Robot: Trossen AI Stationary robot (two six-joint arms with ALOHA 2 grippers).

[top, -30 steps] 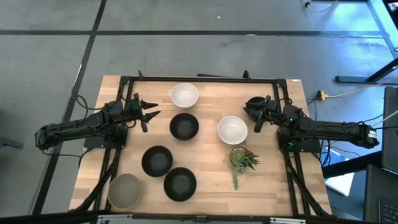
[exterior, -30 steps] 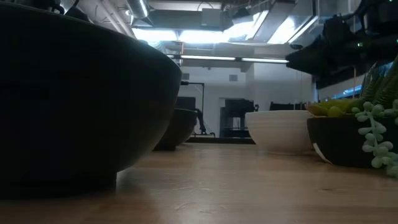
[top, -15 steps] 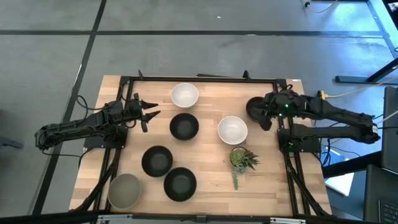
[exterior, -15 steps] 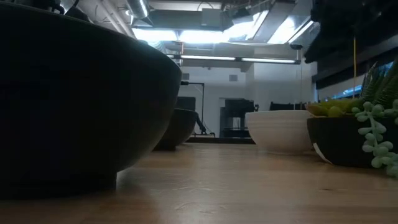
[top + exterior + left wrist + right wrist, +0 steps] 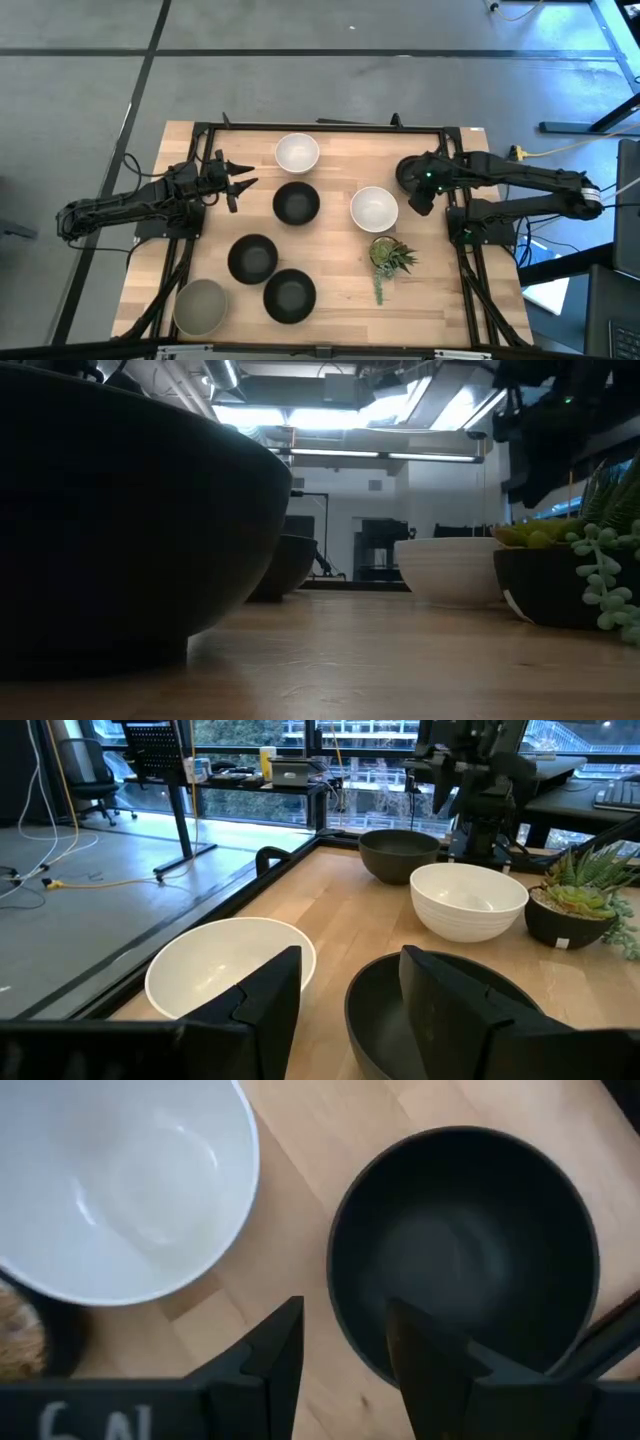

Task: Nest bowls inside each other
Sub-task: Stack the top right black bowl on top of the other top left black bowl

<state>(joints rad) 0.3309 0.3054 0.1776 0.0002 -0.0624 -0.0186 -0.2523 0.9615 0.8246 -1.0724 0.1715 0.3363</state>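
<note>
Right gripper [image 5: 340, 1345] has swung over the black bowl [image 5: 465, 1250] (fingers apart).

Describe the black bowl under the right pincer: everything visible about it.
The black bowl is small, round, matte dark, smooth inside and empty. It stands upright on the wooden table near the right edge, apart from the white bowl beside it. The right pincer hovers above its rim, open, one finger over the bowl's inside. No contact is visible.

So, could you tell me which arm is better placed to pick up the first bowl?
The right. Its gripper hangs open just above a black bowl at the table's right edge, beside a white bowl. The left gripper waits open, off to the side of the bowls.
</note>
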